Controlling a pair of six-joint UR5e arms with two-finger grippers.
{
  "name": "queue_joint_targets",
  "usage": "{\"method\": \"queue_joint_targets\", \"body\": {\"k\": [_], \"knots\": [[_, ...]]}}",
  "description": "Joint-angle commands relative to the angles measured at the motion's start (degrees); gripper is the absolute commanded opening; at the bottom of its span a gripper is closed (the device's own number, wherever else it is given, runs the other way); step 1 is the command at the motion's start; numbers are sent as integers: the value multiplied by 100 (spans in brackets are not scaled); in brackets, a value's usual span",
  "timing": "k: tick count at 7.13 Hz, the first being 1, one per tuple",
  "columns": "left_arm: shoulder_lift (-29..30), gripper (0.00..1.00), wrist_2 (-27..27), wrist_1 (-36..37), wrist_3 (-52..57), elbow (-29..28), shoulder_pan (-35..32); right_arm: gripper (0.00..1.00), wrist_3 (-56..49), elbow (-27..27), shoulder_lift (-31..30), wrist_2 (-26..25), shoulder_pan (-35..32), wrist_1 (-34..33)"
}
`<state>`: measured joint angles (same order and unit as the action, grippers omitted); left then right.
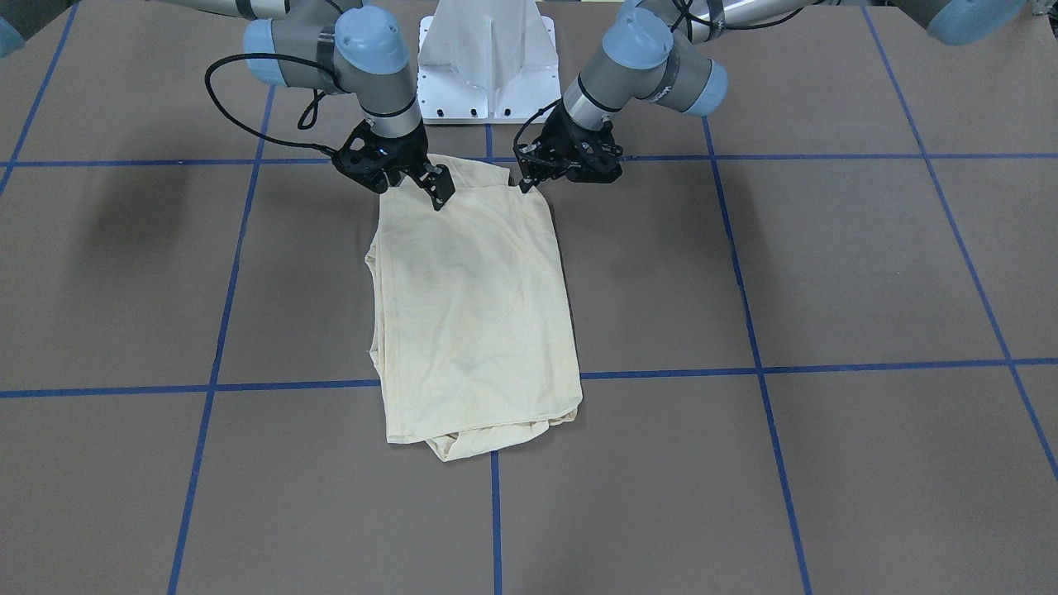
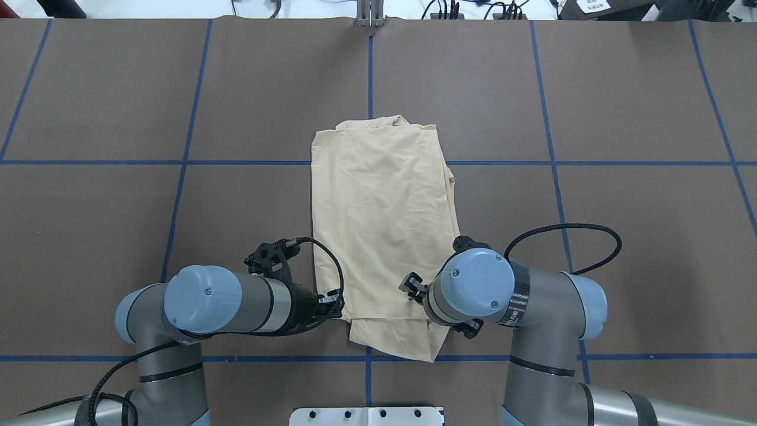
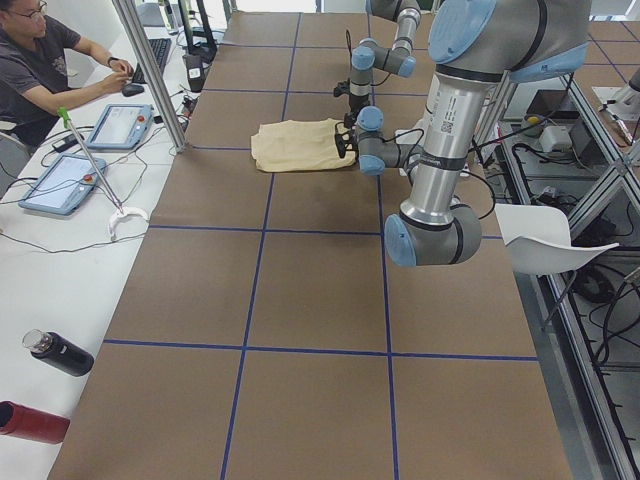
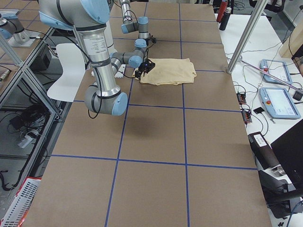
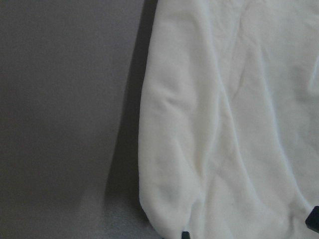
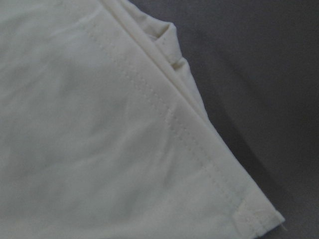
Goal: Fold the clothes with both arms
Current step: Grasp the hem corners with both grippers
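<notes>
The right gripper (image 1: 416,188), at the upper left of centre in the front-facing view, hangs over one near corner of the T-shirt (image 1: 475,306) with its jaws apparently spread and nothing between them; its wrist camera looks straight onto a stitched hem corner (image 6: 249,209) with other layers stacked under it. The left gripper (image 1: 537,180), to the right of it in that view, sits at the other near corner, its jaws closed on the cloth. The shirt lies in the middle of the brown table (image 1: 826,273), a long narrow rectangle running from just below the white pedestal base (image 1: 488,49) down across a blue tape line (image 1: 273,385). By the look of it the sleeves and sides are folded in, since neither print nor sleeve shows. What seems left is the fold along its length: grasping the second upper corner too and carrying that end over to the lower one, where a loose layer pokes out untidily and may want squaring.
</notes>
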<state>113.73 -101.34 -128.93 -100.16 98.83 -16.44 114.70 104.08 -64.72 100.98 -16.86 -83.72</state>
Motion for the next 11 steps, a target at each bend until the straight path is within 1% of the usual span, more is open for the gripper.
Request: {"method": "queue_joint_targets", "body": {"k": [1,2,3,4,5,6,7,9,10,11], "knots": [[9,0,0,0,-12,5,0,80,0,-20,12,9,7,-13],[18,0,0,0,-3,-12,0,73,0,-2,12,35,7,-13],[9,0,0,0,-3,-30,0,70,9,7,3,35,33,-21],[18,0,0,0,-12,-30,0,71,0,16,3,35,68,-126],[18,0,0,0,-12,-30,0,76,0,7,3,35,77,-136],[18,0,0,0,-12,-30,0,76,0,7,-6,44,69,-136],[18,0,0,0,-12,-30,0,64,0,16,-6,53,68,-145],[18,0,0,0,-3,-39,0,27,192,51,12,18,68,-215],[18,0,0,0,-3,-39,0,3,272,68,12,0,68,-215],[18,0,0,0,-3,-39,0,0,264,94,3,9,60,-215]]}}
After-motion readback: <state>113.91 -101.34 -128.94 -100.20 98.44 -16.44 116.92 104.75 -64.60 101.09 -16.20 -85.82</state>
